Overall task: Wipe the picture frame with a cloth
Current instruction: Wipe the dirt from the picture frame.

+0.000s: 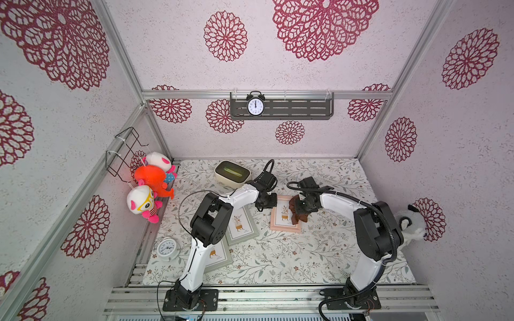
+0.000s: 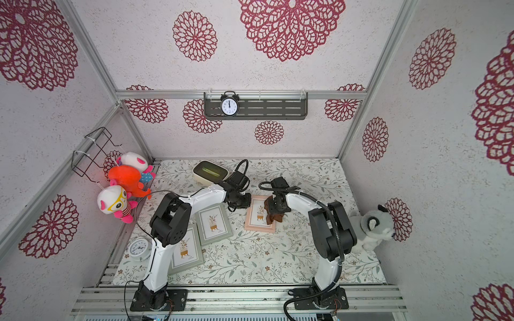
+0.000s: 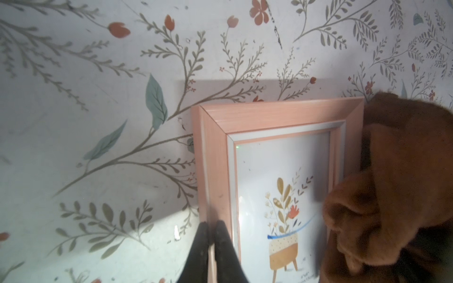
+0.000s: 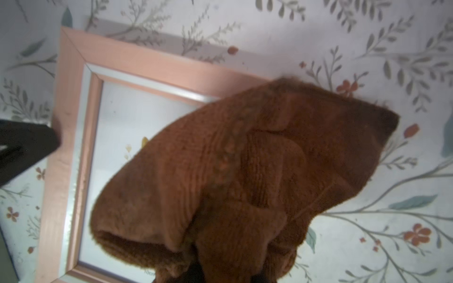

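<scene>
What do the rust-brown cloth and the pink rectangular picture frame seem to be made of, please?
The rust-brown cloth: soft matte fabric, perhaps terry or knit, going by its fuzzy ribbed pile and limp folds. The pink rectangular picture frame: wood or wood-look plastic, I cannot tell which; satin finish, fine streaked grain, mitred corners. Its pane: glass or clear plastic, glossy, with faint reflections.

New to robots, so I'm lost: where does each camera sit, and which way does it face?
Top views: high in front, looking down at the floral table; left arm and right arm show whole.
Left wrist: on left arm, facing the pink picture frame; left gripper shut on its edge.
Right wrist: on right arm, facing the rust-brown cloth on the frame; right gripper mostly hidden.
Shared: all show frame and cloth.
</scene>
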Controlling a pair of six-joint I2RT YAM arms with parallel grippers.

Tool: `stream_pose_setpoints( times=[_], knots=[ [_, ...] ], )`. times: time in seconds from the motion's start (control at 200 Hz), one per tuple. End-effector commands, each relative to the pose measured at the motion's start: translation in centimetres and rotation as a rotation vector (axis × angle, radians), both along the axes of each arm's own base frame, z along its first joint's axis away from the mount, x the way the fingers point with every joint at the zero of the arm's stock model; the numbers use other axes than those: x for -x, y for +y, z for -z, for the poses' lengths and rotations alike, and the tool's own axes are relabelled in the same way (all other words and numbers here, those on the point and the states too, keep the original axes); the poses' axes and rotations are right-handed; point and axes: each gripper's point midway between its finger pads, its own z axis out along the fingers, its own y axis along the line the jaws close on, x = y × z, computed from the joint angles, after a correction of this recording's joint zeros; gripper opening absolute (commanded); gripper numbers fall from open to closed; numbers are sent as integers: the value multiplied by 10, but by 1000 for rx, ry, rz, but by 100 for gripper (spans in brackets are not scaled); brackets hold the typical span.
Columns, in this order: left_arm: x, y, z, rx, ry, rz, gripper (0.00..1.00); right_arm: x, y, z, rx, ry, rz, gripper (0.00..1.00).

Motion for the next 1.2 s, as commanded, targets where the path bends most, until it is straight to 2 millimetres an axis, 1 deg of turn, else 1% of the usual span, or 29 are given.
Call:
stream_pose_setpoints(
  times=[0.0,0.115,0.25,0.34,0.4,0.475,0.56,0.641,0.771,0.886,0.971,1.066,1.136,1.196],
  knots=[
    [54,33,81,-210,212,30,10,-5,-4,13,31,13,-15,0],
    [54,34,81,-214,211,26,10,10,-5,19,13,42,-16,0],
    [55,34,83,-214,217,27,10,43,-6,27,-11,84,-20,0],
    [55,34,83,-214,217,27,10,63,0,26,-32,97,-41,0],
    [55,34,82,-215,217,27,10,72,4,24,-41,98,-55,0],
    [55,34,82,-215,215,28,10,78,7,21,-52,100,-64,0],
    [55,33,82,-214,220,28,10,78,8,18,-52,91,-66,0],
    [55,33,83,-214,222,29,10,73,2,21,-11,80,-58,0],
    [55,34,83,-218,222,28,10,51,-6,22,4,48,-25,0],
    [56,35,84,-221,224,29,10,25,-13,14,5,4,9,0],
    [56,34,84,-219,223,30,10,14,-12,9,-3,-9,6,0],
    [56,34,84,-220,222,31,10,16,-8,7,-16,1,-9,0],
    [56,34,83,-220,222,31,10,27,-6,6,-28,19,-22,0],
    [55,34,83,-219,220,29,9,41,-4,6,-36,37,-33,0]
  ],
)
